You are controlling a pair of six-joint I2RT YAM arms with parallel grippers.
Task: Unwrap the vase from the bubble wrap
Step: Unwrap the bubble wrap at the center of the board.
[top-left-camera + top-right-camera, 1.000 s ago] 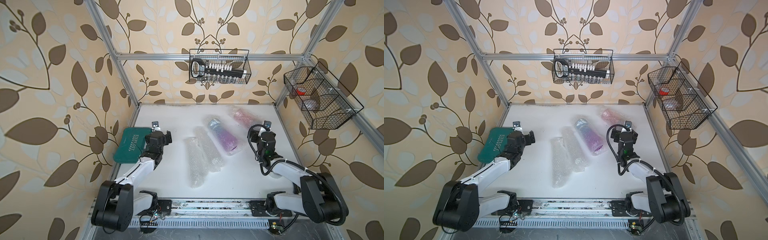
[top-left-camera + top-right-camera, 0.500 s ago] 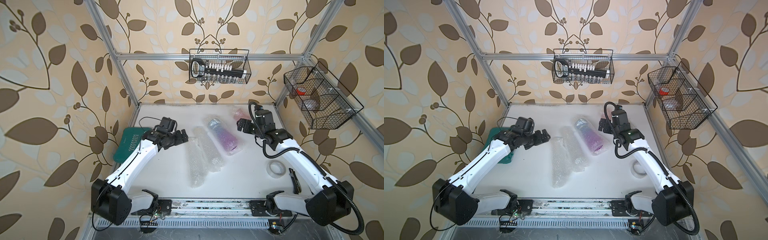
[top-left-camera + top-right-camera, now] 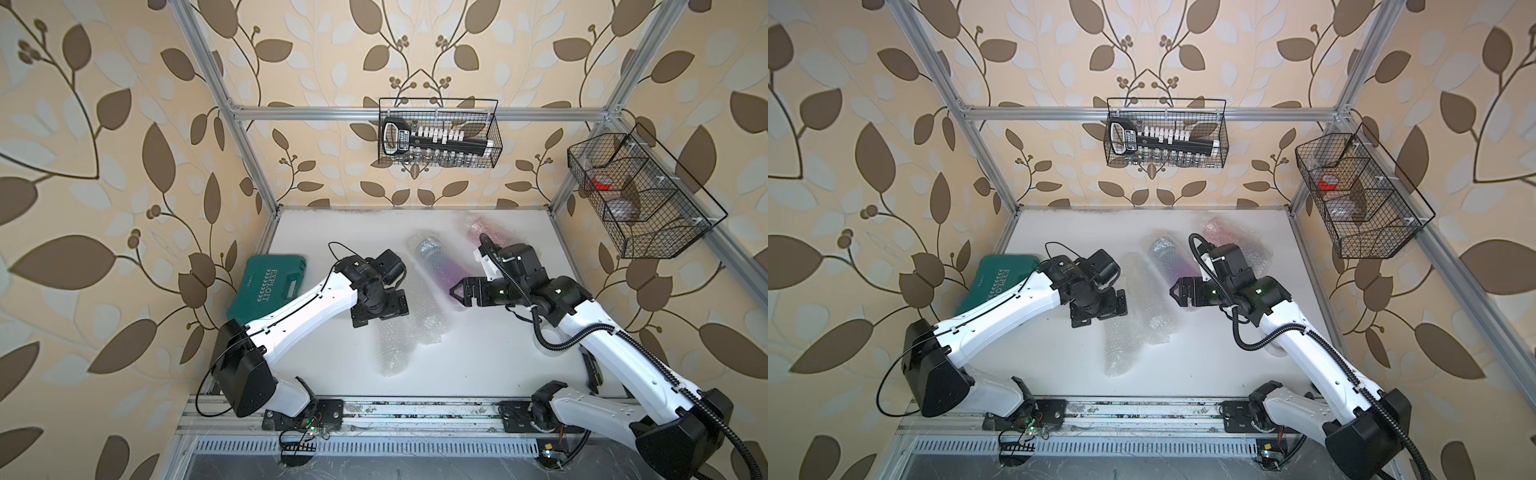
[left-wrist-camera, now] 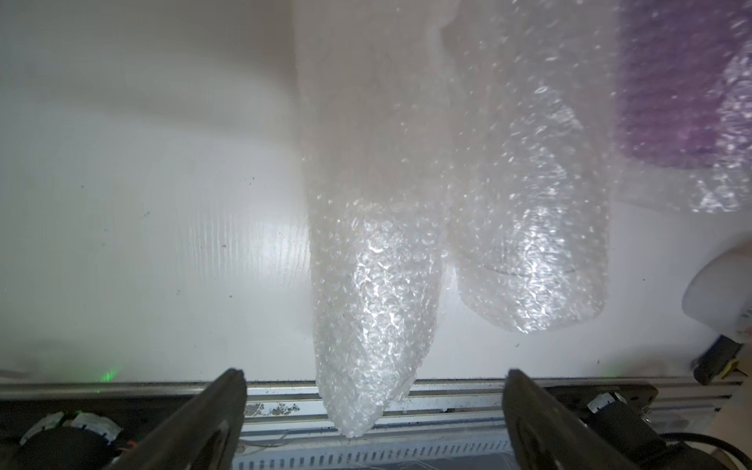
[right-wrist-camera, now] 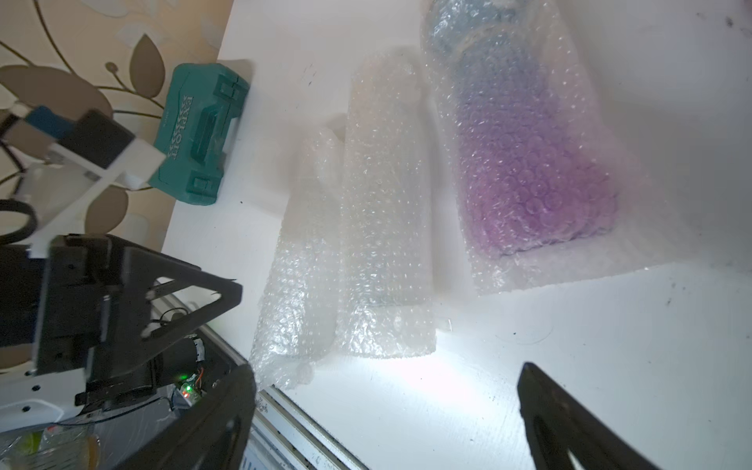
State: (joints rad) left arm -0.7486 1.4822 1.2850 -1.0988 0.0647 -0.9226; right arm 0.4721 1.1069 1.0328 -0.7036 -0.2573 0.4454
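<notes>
Below your left gripper [image 4: 374,378], whose jaws stand wide with nothing between them, two whitish rolls of bubble wrap [image 4: 529,244] lie side by side on the white table [image 3: 332,232]. What they hold cannot be made out. Just ahead of your right gripper [image 3: 455,293], also spread wide and empty, a purple vase [image 5: 529,183] lies on its side, fully sheathed in bubble wrap, with a loose flap spreading past its base. A pinkish wrapped bundle [image 3: 478,224] sits behind that gripper's wrist. Neither gripper appears to touch any wrap. Judging by this, nothing is unwrapped yet and the whole job remains: catch a free edge, steady the vase, peel the sheet away.
</notes>
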